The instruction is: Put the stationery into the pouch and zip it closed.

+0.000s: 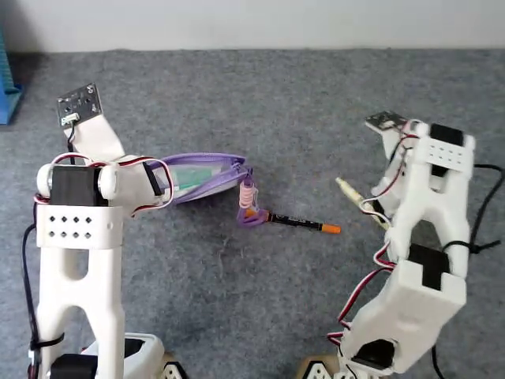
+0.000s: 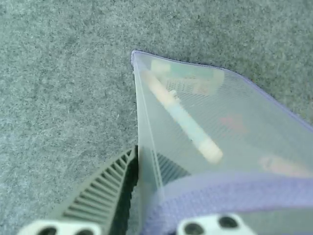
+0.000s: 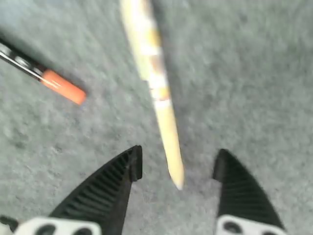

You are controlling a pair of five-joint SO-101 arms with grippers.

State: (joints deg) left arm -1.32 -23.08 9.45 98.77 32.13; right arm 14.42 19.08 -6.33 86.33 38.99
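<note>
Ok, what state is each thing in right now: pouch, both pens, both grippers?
pouch: mouth looks unzipped, stationery inside, one end held by the left gripper.
left gripper: shut on pouch.
right gripper: fingers open, either side of the cream pen's tip, not closed on it.
cream pen: flat on the table, outside the pouch.
black pen: flat on the table, outside the pouch.

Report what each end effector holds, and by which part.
Left end effector clamps the pouch wall beside its purple zipper band. Right end effector holds nothing, open astride the cream pen.
</note>
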